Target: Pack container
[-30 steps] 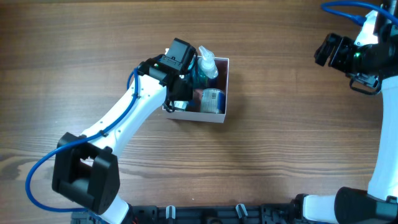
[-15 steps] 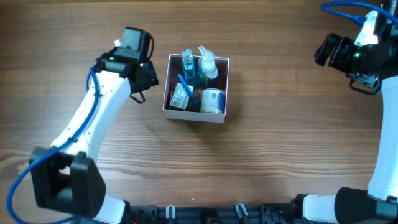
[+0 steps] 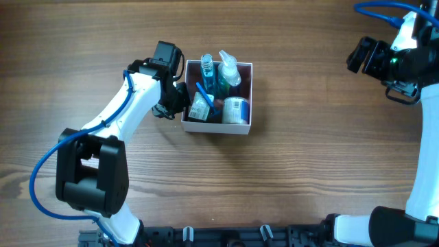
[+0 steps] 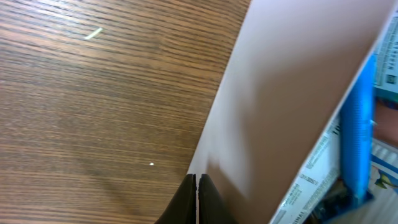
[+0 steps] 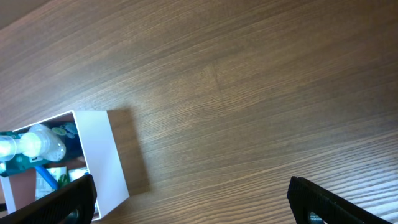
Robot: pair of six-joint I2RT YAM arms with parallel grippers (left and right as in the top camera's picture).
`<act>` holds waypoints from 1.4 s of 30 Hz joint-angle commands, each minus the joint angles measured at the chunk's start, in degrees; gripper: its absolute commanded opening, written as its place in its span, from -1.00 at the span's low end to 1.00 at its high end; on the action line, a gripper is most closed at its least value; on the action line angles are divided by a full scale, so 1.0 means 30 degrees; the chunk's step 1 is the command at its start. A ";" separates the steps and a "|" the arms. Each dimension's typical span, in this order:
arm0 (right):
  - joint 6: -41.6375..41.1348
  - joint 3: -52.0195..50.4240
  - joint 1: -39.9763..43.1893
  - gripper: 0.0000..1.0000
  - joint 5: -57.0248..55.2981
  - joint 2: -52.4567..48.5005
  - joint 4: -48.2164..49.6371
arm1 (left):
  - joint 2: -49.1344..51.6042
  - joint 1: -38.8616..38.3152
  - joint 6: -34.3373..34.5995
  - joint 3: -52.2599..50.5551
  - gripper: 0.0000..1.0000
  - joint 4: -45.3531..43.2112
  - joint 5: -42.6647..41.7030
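Observation:
The container, a square white box with a pink inside, sits mid-table. It holds a blue bottle, a white-topped spray bottle, a printed packet, a blue stick and a white-lidded jar. My left gripper is shut and empty, its tips against the container's left outer wall. My right gripper is open and empty, high at the far right. The container's corner shows in the right wrist view.
Bare wood-grain table surrounds the container on all sides. The right arm's body runs down the right edge. A black rail lines the front edge.
My left gripper went from above the container out to the left, then came back against the container's left wall. The packet now lies uncovered inside. The right arm has not moved.

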State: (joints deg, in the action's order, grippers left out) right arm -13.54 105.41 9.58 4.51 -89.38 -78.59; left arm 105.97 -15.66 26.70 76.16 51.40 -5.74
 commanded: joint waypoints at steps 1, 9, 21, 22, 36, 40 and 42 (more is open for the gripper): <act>0.0233 -0.0051 -0.0007 0.99 0.0168 -0.0146 0.0029 | -0.0036 -0.0117 0.0189 -0.0029 -0.92 -0.0044 -0.1749; 0.0248 -0.0051 -0.0007 0.99 0.0175 -0.0146 0.0029 | -0.0036 -0.0066 0.0189 -0.0029 -0.92 0.0248 -0.1792; 0.2754 -0.0036 -0.1231 0.99 0.1537 -0.0138 0.2193 | -0.2703 0.2769 -0.1610 0.0015 -0.39 -0.1122 0.1661; 0.3096 -0.0029 -0.1668 0.99 0.1523 -0.0138 0.2812 | -0.3118 0.3111 -0.1953 0.0015 -0.27 -0.1559 0.1654; 0.5472 -0.0036 -0.4437 1.00 0.0590 -0.2157 0.8648 | -0.4932 0.4685 -0.3424 0.0007 0.99 -0.4823 0.2098; 0.4816 -0.0036 -0.4422 0.99 0.0058 -0.1676 0.7701 | -0.6018 0.5202 -0.3198 0.0000 1.00 -0.3687 0.1792; 0.3854 -0.0080 -0.4430 1.00 -0.0678 -0.0925 0.6972 | -0.7111 0.5202 -0.3330 -0.0102 1.00 -0.3133 0.1872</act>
State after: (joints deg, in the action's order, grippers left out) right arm 0.73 105.36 -3.84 6.24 -95.92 -55.92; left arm 90.83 -0.95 18.28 76.12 40.69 -0.27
